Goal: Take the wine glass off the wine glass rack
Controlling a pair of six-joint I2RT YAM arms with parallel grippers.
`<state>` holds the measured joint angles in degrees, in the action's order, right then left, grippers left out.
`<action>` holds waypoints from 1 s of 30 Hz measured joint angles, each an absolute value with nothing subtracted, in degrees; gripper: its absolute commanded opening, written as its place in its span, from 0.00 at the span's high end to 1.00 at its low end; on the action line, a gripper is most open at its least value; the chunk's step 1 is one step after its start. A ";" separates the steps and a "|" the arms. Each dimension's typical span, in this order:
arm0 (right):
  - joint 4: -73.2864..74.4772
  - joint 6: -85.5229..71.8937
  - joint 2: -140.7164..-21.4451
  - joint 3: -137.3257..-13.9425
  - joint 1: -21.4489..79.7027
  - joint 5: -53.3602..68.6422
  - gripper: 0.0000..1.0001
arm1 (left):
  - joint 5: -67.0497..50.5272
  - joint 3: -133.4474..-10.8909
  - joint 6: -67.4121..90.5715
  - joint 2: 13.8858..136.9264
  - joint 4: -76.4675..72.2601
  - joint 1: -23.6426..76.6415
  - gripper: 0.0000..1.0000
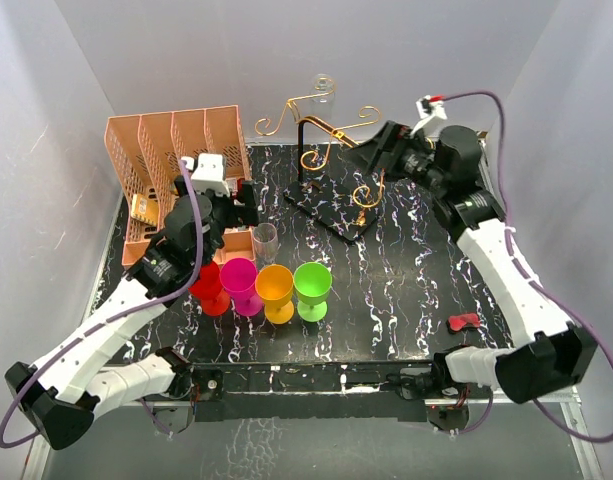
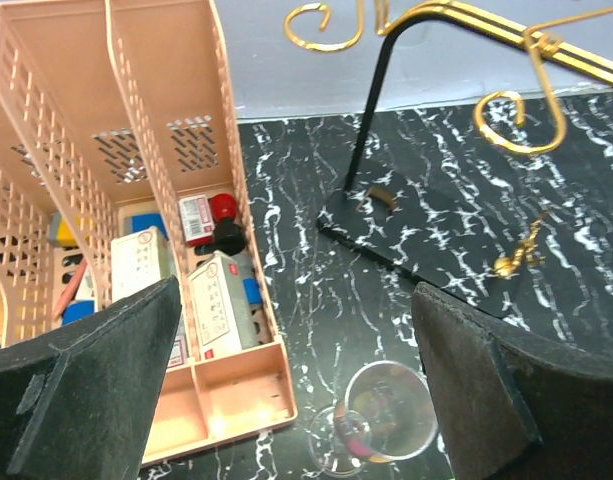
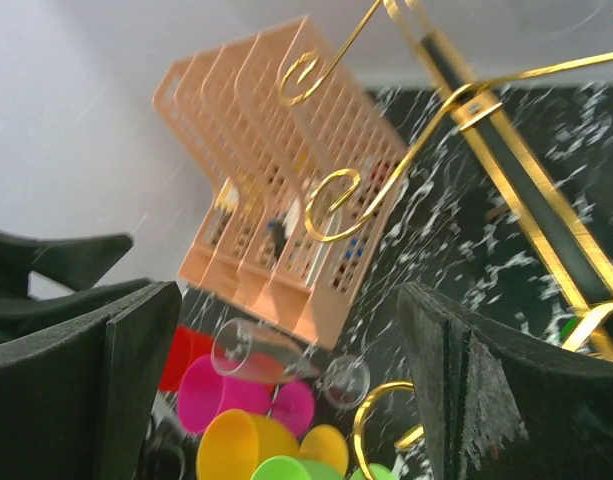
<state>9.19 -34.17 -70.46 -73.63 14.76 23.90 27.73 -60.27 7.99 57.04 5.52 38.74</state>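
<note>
The wine glass hangs on the rack; another clear glass stands on the desk, just below the left gripper, whose fingers are spread wide. Best to raise that gripper straight up, so neither finger clips the rim. The right gripper gapes empty beside the rack.

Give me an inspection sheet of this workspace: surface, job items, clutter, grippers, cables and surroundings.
Surface: black marbled table, no spills seen.
Job's things: rack holds a clear glass.
Clutter: peach organiser with stationery; another clear glass upright on the table beside it; red goblet, magenta goblet, orange goblet, green goblet; small red item.
Grippers: left gripper, jaws open, close by the glass on the table; right gripper, jaws open, by the rack.
Cables: purple cables, one on each arm.
Surroundings: pale walls.
</note>
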 measured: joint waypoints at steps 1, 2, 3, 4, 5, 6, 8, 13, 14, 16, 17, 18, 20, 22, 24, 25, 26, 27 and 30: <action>10.83 -34.15 -71.94 -74.89 15.86 24.69 0.01 | 28.38 -58.48 7.27 56.47 4.32 38.63 0.03; 12.53 -33.98 -73.21 -76.16 17.04 25.17 0.01 | 28.77 -56.88 6.63 55.94 3.25 38.20 0.03; 14.63 -33.63 -74.43 -77.67 18.46 25.28 0.01 | 28.93 -55.75 6.31 55.48 2.96 37.69 0.03; 16.56 -33.10 -75.50 -79.35 20.01 25.10 0.01 | 29.23 -54.87 5.91 55.07 2.57 37.01 0.03; 17.87 -32.73 -76.31 -80.58 21.26 24.75 0.01 | 29.69 -54.08 5.45 54.57 2.09 36.23 0.03; 19.86 -32.10 -77.14 -82.21 22.94 23.66 0.01 | 30.22 -53.39 5.02 53.95 1.58 35.66 0.03; 23.62 -30.65 -78.63 -85.38 26.00 20.95 0.01 | 31.16 -52.58 4.47 52.62 1.04 34.94 0.03; 31.88 -27.07 -82.26 -92.33 31.75 11.44 0.01 | 31.75 -52.40 3.77 49.23 -1.23 34.94 0.03; 33.54 -26.68 -82.94 -93.45 32.38 9.56 0.01 | 31.79 -52.40 3.64 48.84 -1.54 34.92 0.03; 36.58 -25.82 -84.44 -95.50 33.54 5.65 0.01 | 31.94 -52.40 3.60 48.51 -1.87 34.92 0.03; 37.76 -25.50 -85.10 -96.31 34.13 3.68 0.01 | 31.97 -52.40 3.60 48.56 -1.93 34.92 0.03; 38.89 -25.23 -85.62 -96.92 34.70 1.58 0.01 | 31.97 -52.40 3.62 48.73 -1.91 34.87 0.03; 41.01 -24.84 -86.32 -97.69 35.66 -1.98 0.01 | 31.94 -52.40 3.64 49.12 -1.80 34.70 0.03; 43.29 -24.43 -87.02 -98.65 36.47 -5.50 0.01 | 31.90 -52.40 3.70 49.52 -1.61 34.59 0.03; 45.10 -24.23 -87.81 -99.81 37.08 -8.27 0.01 | 31.77 -52.40 3.90 49.71 -1.58 34.46 0.03; 46.28 -24.14 -88.31 -100.60 37.30 -9.89 0.01 | 31.73 -52.40 3.99 49.74 -1.56 34.37 0.03; 47.40 -24.12 -88.86 -101.30 37.41 -11.62 0.01 | 31.70 -52.40 4.05 49.74 -1.56 34.28 0.03; 48.10 -24.10 -89.23 -101.73 37.43 -12.82 0.01 | 31.70 -52.40 4.14 49.74 -1.56 34.20 0.03; 50.11 -24.05 -89.69 -101.91 37.43 -16.03 0.01 | 31.70 -52.40 4.47 49.76 -1.52 33.89 0.03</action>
